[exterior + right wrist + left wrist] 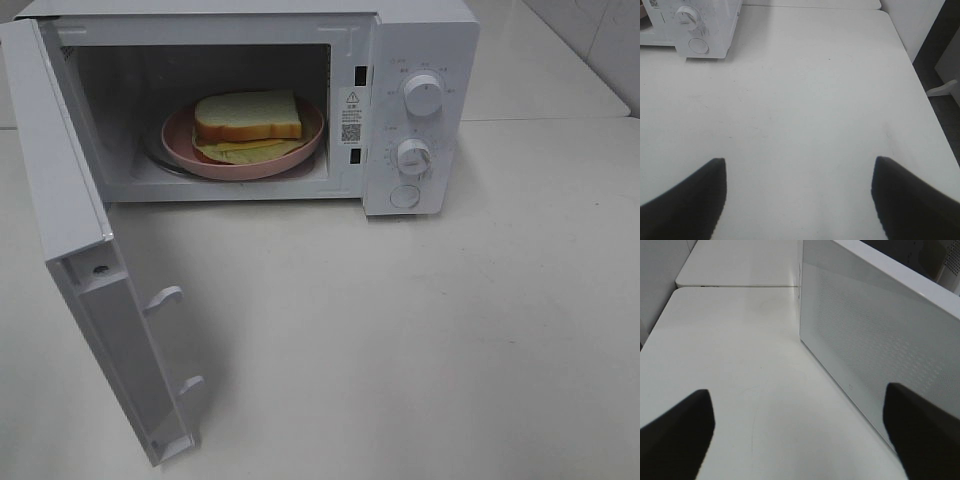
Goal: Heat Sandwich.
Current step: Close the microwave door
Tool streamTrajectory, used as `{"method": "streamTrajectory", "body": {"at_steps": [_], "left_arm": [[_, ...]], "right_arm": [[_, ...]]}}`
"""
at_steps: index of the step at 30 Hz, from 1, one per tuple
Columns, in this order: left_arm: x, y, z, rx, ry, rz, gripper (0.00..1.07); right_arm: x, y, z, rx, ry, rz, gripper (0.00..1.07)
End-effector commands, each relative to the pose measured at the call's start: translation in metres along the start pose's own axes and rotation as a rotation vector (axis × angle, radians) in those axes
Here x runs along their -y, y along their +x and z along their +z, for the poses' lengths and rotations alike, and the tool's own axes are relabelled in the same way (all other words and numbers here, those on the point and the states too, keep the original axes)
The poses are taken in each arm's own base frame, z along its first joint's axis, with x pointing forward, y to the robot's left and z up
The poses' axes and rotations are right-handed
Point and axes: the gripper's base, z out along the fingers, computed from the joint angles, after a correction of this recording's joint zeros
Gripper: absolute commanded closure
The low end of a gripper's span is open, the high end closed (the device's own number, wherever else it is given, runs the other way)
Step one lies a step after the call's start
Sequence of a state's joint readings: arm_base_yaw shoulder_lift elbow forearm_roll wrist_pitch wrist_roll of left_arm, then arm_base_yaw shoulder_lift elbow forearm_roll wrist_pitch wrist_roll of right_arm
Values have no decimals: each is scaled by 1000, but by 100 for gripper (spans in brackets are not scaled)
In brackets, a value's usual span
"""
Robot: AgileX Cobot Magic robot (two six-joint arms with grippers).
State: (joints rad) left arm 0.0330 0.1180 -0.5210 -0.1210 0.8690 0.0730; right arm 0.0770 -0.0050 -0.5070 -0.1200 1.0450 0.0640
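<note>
The sandwich (247, 115) lies on a round pink plate (240, 170) inside the white microwave (420, 40), whose door (70, 230) swings wide open to the left. Its top bread slice sits shifted back, and yellow filling shows in front. Neither gripper appears in the exterior high view. My left gripper (799, 400) is open with nothing between its fingers, just above the table beside the outer face of the door (880, 330). Over bare table to the right of the microwave (695, 25), my right gripper (800, 165) is open and holds nothing.
The microwave's panel carries two knobs (423, 93) (413, 156) and a round button (405, 196). The open door reaches toward the table's front left. The white table (420, 330) ends at an edge on the right (920, 90).
</note>
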Motion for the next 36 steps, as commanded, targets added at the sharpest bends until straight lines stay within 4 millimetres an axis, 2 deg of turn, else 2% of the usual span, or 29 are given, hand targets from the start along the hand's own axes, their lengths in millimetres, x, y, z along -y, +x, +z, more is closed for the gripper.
{"method": "streamTrajectory", "body": {"at_steps": [1,3,4,5,6,8,9,10,14,18,19,28,36], "left_arm": [[-1,-11,8,28,-6,-9,50],[-2,-14,14,18,-7,-13,64],[-2,-14,14,18,-7,-13,64],[-3,-17,21,-1,-9,-16,70],[-3,-18,25,-10,-12,-15,84],[-5,-21,33,-34,-27,-3,98],[-5,-21,33,-34,-27,-3,98],[-7,-23,41,-52,-39,7,106],[-9,-23,55,-28,-49,8,107],[-13,-19,78,58,-65,6,107],[-13,-19,78,58,-65,6,107],[-20,-1,117,227,-103,14,107],[-24,3,142,250,-119,13,107]], "right_arm": [[0,2,-3,34,6,9,31],[0,2,-3,34,6,9,31],[0,2,-3,34,6,9,31],[0,2,-3,34,6,9,31],[0,2,-3,34,6,9,31],[0,2,-3,34,6,9,31],[0,2,-3,34,6,9,31],[0,2,-3,34,6,9,31],[0,2,-3,34,6,9,31],[0,2,-3,34,6,9,31],[0,2,-3,34,6,9,31],[0,2,-3,34,6,9,31],[0,2,-3,34,6,9,31]]}}
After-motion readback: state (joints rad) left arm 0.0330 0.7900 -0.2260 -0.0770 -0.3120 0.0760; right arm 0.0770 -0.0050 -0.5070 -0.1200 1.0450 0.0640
